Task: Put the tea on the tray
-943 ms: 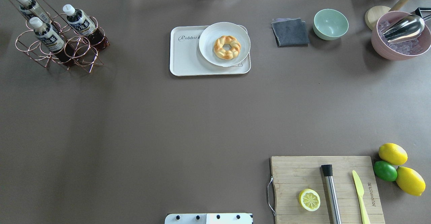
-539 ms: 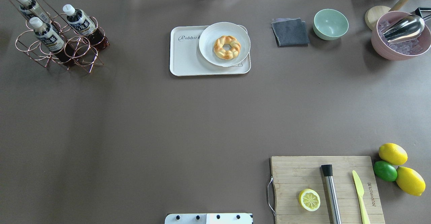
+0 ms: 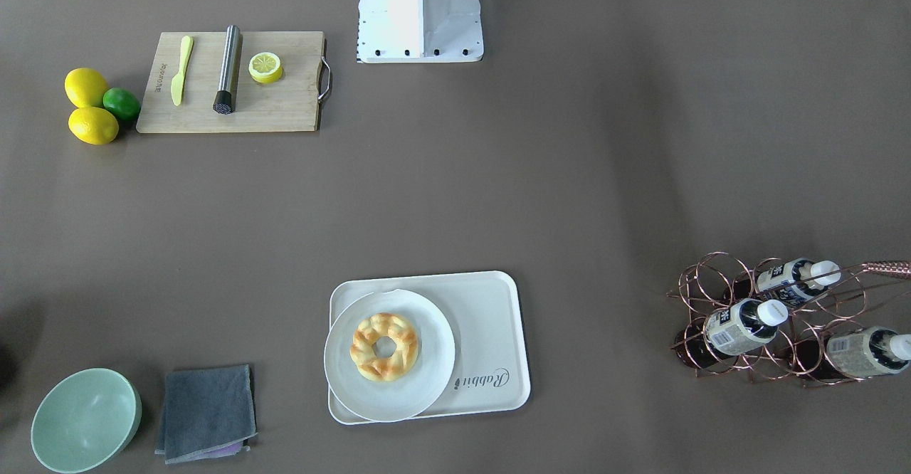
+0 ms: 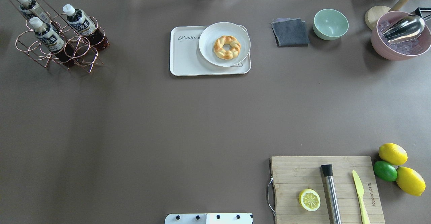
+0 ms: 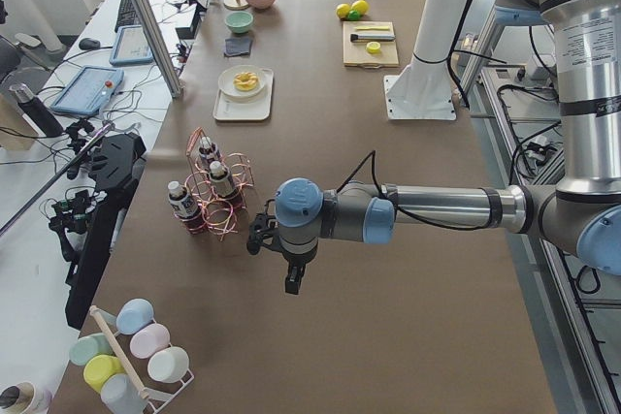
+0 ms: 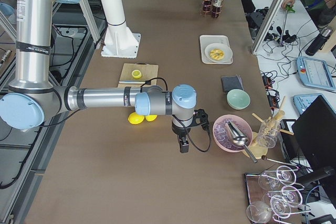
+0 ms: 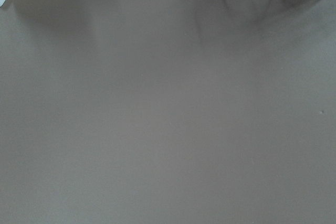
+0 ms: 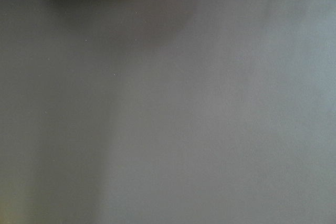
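Note:
Three tea bottles with white caps stand tilted in a copper wire rack at the table's far left; they also show in the front-facing view. The cream tray marked "Rabbit" lies at the far middle, its bare half toward the rack. My left gripper shows only in the left side view, hanging over bare table just short of the rack. My right gripper shows in the right side view, near the pink bowl, and at the top edge of the left side view. I cannot tell whether either is open or shut.
A white plate with a braided bread ring covers the tray's right half. A grey cloth, a green bowl and the ice-filled pink bowl line the far right. A cutting board with knife, muddler and lemon half, plus citrus fruits, sits near right.

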Tool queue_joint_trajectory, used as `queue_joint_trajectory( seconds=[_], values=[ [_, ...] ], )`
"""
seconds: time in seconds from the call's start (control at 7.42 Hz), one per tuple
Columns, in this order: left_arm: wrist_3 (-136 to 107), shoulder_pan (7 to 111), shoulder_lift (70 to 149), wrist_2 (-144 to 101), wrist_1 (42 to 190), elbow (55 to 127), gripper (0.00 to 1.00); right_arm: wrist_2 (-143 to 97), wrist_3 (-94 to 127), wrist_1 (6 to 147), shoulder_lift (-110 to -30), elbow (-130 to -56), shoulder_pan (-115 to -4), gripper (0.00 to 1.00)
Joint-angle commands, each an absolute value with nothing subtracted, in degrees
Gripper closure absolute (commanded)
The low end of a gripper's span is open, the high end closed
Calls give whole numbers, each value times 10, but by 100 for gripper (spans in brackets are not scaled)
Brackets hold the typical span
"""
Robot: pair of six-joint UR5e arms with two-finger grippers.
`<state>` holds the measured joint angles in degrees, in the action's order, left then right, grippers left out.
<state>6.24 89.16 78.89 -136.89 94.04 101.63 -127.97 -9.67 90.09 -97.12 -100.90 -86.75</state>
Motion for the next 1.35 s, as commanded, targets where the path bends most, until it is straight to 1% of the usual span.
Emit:
queue_joint_trajectory(
  seconds=[0.0, 0.27, 0.54, 0.94, 1.21],
  values=[
    [60, 892, 795, -1368, 941, 1018, 0, -1280, -97, 901, -971, -1009, -868, 0],
    [55, 897, 812, -1368, 951, 1013, 0, -1280, -97, 901, -972, -1009, -867, 0],
    [-15, 900, 837, -1370, 954, 1003, 0, -1279, -97, 900, -972, -1009, -868, 0],
    [-14, 900, 830, -1371, 1048, 991, 0, -1280, -90, 897, -960, -1011, -868, 0],
    [-16, 900, 834, -1372, 1056, 994, 0, -1279, -88, 891, -957, -1027, -868, 0]
  ],
)
